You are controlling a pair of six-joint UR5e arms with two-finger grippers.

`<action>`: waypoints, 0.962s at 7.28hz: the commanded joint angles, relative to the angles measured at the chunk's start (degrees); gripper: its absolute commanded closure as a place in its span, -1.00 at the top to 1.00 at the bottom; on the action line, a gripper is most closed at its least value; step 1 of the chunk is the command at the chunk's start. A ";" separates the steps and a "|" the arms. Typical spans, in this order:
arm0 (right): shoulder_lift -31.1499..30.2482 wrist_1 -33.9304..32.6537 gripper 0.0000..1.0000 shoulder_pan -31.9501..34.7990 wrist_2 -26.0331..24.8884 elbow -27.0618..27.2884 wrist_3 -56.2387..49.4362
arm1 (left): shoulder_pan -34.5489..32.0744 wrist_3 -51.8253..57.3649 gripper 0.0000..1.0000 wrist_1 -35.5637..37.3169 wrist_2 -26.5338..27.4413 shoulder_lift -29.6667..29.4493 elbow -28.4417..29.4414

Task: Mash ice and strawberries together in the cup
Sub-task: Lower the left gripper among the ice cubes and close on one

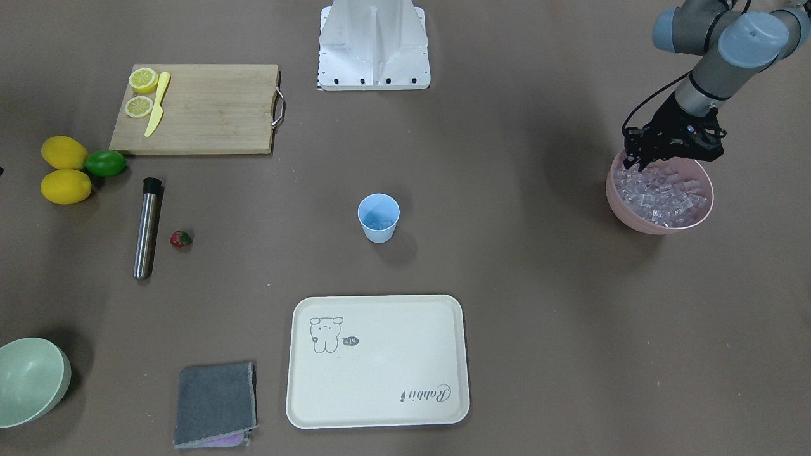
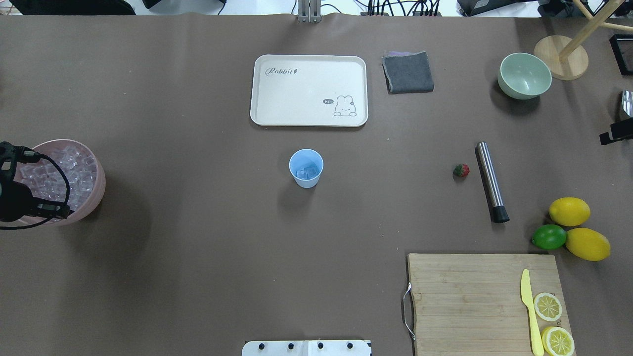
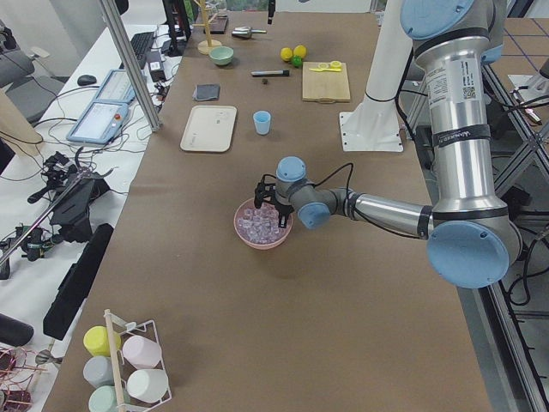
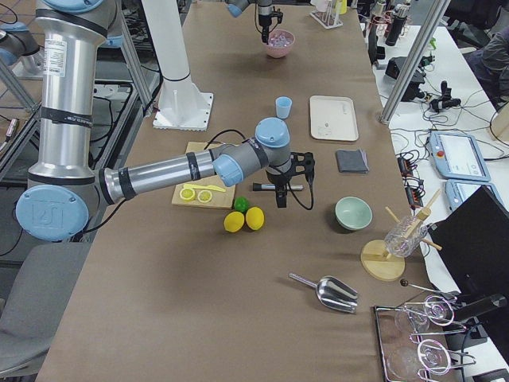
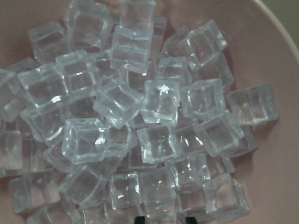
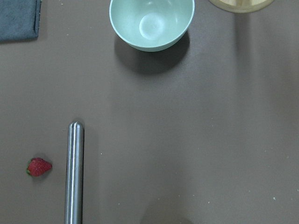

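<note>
The light-blue cup (image 1: pixel 379 218) stands upright mid-table with a few ice cubes (image 2: pixel 306 172) in it. The pink bowl (image 1: pixel 633 218) at the robot's left end is heaped with ice (image 5: pixel 159 102). My left gripper (image 1: pixel 637 163) hangs low over the bowl's robot-side rim. In the left wrist view its two fingertips (image 5: pixel 138 219) show apart just above the cubes, most likely holding an ice cube. The strawberry (image 1: pixel 180 239) lies on the table beside a steel muddler (image 1: pixel 147 228). My right gripper (image 4: pixel 278 200) hovers high above that area and points down. It is wide open.
A cream tray (image 1: pixel 380 405) lies on the operators' side of the cup. A wooden cutting board (image 1: pixel 215 107) carries lemon halves and a yellow knife. Two lemons and a lime (image 1: pixel 105 163) lie beside it. A pale green bowl (image 1: pixel 28 380) and a grey cloth (image 1: pixel 215 402) sit nearby.
</note>
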 commanded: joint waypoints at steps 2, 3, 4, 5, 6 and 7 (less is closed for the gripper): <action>0.00 0.00 1.00 0.00 0.00 0.15 0.06 | -0.88 1.28 -1.00 0.41 -1.56 0.05 -1.54; 0.00 0.00 1.00 0.00 0.00 0.33 0.06 | -2.62 1.37 -1.00 0.58 -4.35 0.05 -1.64; 0.00 0.00 1.00 0.00 0.00 0.33 0.06 | -4.46 3.20 -1.00 0.59 -6.56 -0.04 -1.99; 0.00 0.00 1.00 0.00 0.00 0.41 0.06 | -7.44 9.48 -1.00 0.59 -6.75 -0.30 -2.51; 0.00 0.00 1.00 0.00 0.00 0.42 0.06 | -9.47 12.94 -1.00 0.76 -6.93 -2.65 -2.34; 0.00 0.00 1.00 0.00 0.00 0.42 0.15 | -11.40 12.54 -1.00 0.94 -10.15 -6.68 -2.25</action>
